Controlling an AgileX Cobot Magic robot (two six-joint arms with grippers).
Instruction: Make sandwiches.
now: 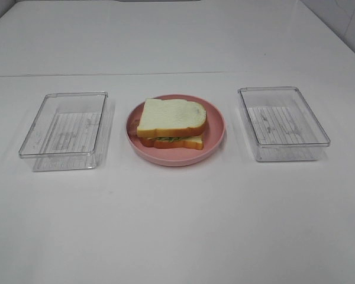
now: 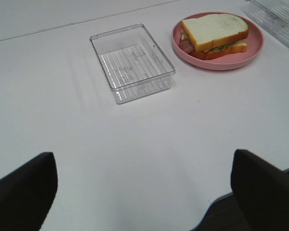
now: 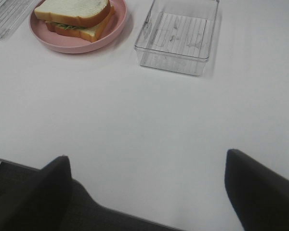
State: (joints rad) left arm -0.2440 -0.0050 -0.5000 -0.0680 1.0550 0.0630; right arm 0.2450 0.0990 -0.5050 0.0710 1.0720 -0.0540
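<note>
Nearest to the wrist cameras are the dark fingertips of each gripper. The left gripper has its two fingers far apart at the two sides of its view, with nothing between them but the white table. The right gripper stands the same way — its fingers are spread wide and hold nothing. Both hang over the near edge of the table, well apart from all the objects, and neither is seen in the high view.

In the middle of the table is a round pink plate, and the sandwich lies on it: a white bread slice with orange-brown crust on top, another slice below, and green lettuce showing between them. From the left wrist view a brown-red strip also shows at one side of the filling.

On the left of the plate stands a clear plastic tray, on the right a second clear tray — each near the plate but not touching it. Both trays contain nothing.
</note>
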